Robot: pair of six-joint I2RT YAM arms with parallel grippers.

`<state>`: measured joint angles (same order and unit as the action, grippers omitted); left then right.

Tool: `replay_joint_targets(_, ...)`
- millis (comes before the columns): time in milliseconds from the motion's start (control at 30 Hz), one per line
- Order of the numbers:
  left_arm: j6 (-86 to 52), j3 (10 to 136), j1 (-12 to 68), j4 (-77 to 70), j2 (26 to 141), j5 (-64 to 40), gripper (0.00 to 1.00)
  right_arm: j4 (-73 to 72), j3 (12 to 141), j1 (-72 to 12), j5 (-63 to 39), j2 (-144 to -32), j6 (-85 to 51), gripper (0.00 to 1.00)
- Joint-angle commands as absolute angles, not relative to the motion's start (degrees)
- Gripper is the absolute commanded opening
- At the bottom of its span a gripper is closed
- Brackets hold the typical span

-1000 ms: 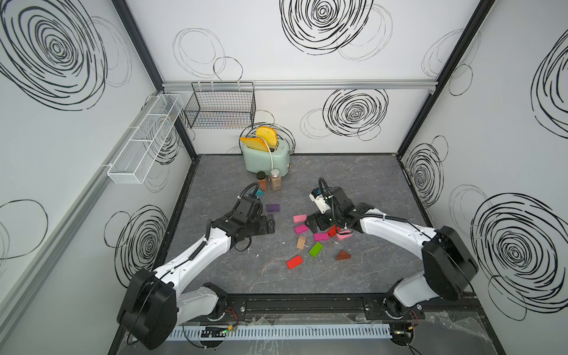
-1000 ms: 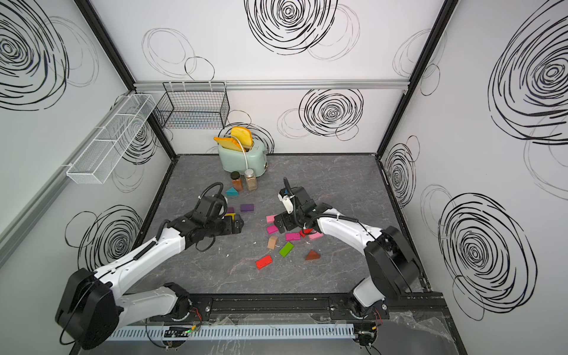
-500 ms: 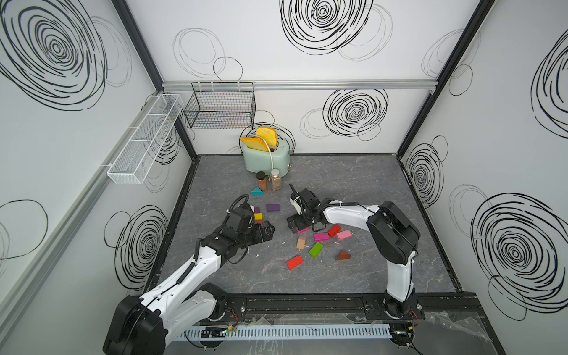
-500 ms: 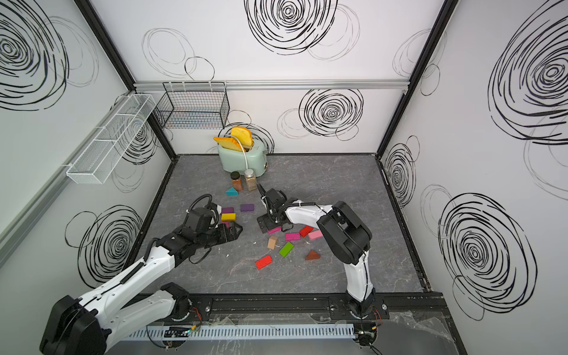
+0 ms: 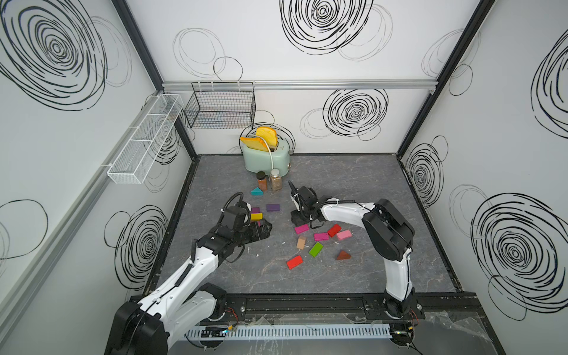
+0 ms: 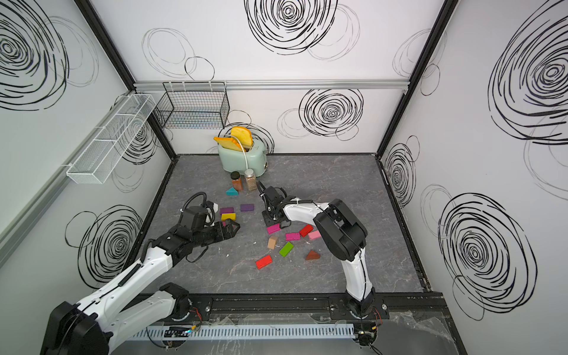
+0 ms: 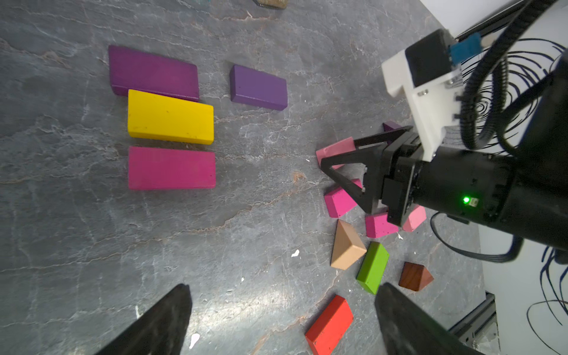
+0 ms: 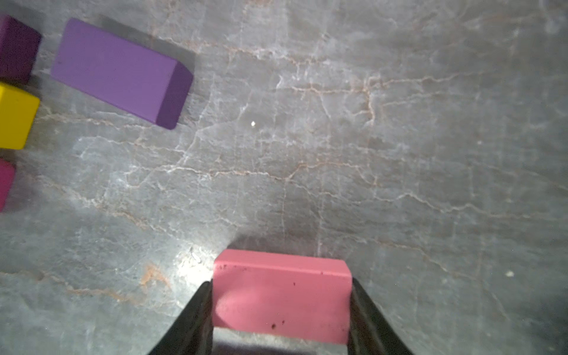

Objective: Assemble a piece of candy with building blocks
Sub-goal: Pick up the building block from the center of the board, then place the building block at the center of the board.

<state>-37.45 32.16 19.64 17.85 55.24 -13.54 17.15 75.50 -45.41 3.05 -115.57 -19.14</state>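
Right wrist view settles the main question. The right end effector [image 8: 279, 285] grips a pale pink brick [image 8: 281, 295], with one black finger pressed against each side. Whether the brick is clear of the bench [image 5: 353, 190] I cannot tell.

Taking the toaster [image 5: 266, 159] as twelve o'clock, that end effector sits near the middle of the bench. The left end effector [image 7: 284, 289] stands wide with nothing between its fingers, low over the bench just at six o'clock of the work.

The work so far is a short row at about nine o'clock from the bench's middle. A plum brick [image 7: 153, 72], a yellow brick [image 7: 170, 116] and a magenta brick [image 7: 171, 167] lie long side to long side. Plum touches yellow, and a thin gap is left before the magenta. A purple brick [image 7: 258, 87] lies apart at about two o'clock of the row.

I'd call this the candy's striped body, partly built and perhaps a third to half done. The pink brick looks like the next stripe.

No wrapper ends are placed:
- The teal triangle [image 5: 257, 191] lies at twelve o'clock of the row, near the toaster.
- The tan triangle [image 7: 347, 246] and brown triangle [image 7: 415, 276] lie in the loose scatter at four o'clock, with a green brick [image 7: 372, 266] and a red brick [image 7: 330, 322].
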Motion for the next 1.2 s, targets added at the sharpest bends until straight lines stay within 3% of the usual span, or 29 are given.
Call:
replay_joint_targets(0,-36.4,32.3,19.0,16.9,54.0,-14.0,0.98,17.5,76.9,-47.4,1.9,-118.0,-21.8,0.33)
replay_joint_targets(200,-36.1,31.8,18.8,17.6,52.1,-13.6,0.98,14.6,82.3,-52.2,4.0,-122.2,-27.5,0.36)
replay_joint_targets(600,-36.3,32.1,18.7,20.3,48.6,-13.5,0.98,4.9,79.9,-54.5,5.9,-124.4,-38.4,0.37)
replay_joint_targets(867,-37.1,32.3,18.7,22.5,46.4,-13.2,0.98,4.9,81.9,-53.9,5.9,-127.3,-38.7,0.45)
replay_joint_targets(1167,-37.2,32.3,18.1,22.6,46.4,-13.3,0.98,5.6,80.6,-54.0,8.1,-125.3,-38.3,0.65)
